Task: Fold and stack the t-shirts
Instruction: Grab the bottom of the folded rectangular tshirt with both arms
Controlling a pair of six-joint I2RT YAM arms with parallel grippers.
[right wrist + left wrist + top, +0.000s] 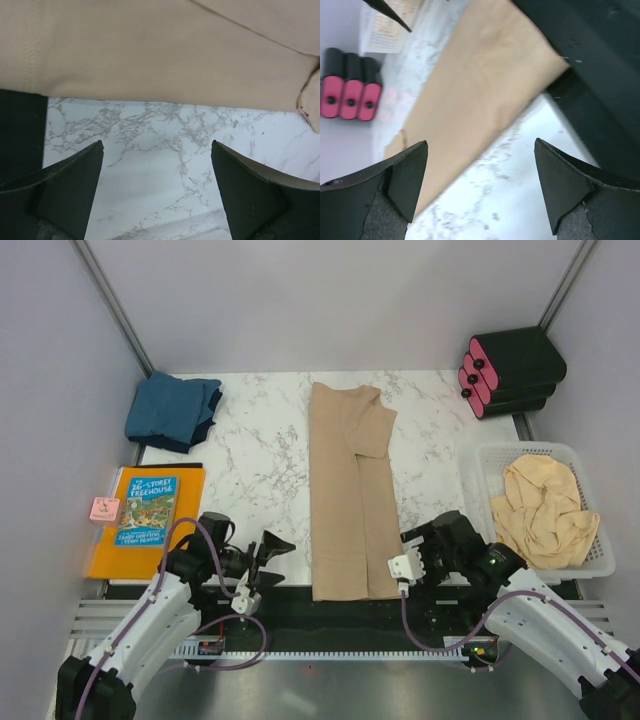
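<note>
A tan t-shirt [350, 490] lies folded lengthwise into a long strip down the middle of the marble table. It also shows in the left wrist view [485, 85] and the right wrist view [150, 50]. A folded teal-blue t-shirt [172, 412] sits at the back left. A pale beige t-shirt [540, 508] lies crumpled in the white basket [600, 560]. My left gripper [268, 558] [480, 141] is open and empty, just left of the strip's near end. My right gripper [412, 550] [157, 142] is open and empty over bare marble, just right of the strip's near end.
An orange-and-blue picture book [147, 515] and a small pink block [104, 509] lie at the left edge. A black case with pink round ends [510, 370] [350, 92] stands at the back right. A black strip [330, 615] runs along the table's near edge.
</note>
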